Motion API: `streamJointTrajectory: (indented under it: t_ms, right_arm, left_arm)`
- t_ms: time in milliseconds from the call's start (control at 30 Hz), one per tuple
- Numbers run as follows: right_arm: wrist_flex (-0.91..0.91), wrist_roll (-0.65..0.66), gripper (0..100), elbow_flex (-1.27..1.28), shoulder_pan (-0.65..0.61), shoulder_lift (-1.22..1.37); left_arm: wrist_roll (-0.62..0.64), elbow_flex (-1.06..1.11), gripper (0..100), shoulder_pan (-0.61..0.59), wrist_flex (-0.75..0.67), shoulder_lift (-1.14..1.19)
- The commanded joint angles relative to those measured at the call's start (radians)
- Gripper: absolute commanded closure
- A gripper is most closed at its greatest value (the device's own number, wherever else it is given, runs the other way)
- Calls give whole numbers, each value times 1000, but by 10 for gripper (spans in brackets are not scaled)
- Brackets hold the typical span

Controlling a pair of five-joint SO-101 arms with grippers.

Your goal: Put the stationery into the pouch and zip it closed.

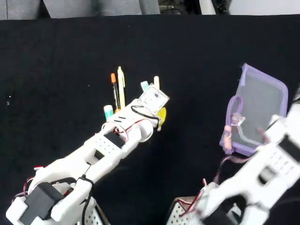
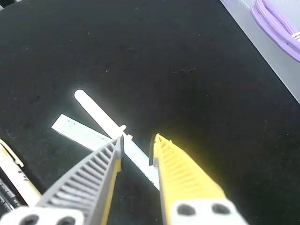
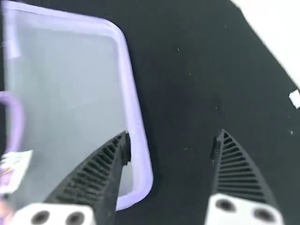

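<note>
One pouch (image 1: 265, 101). One ruler (image 2: 77, 130) crosses one white pen (image 2: 96, 111) beneath the narrowly parted left gripper (image 2: 138, 140). Right gripper (image 3: 171, 143) moves part open well above the table.

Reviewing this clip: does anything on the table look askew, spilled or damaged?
Nothing spilled or damaged. One small oddity: at the left tool, the white pen and a flat white strip lie crossed rather than side by side.
</note>
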Motion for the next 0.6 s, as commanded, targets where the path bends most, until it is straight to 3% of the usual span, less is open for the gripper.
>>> streamJointTrajectory:
  t_ms: [0,367,567]
  right_arm:
    - [-31,-9,723,-231,57,303]
    - [-23,0,723,-782,98,966]
    - [127,2,723,-960,34,1155]
  left_arm:
    - [2,-8,884,-10,2,-5]
    - [2,-8,883,-10,2,-5]
    - [2,-8,883,-16,2,-5]
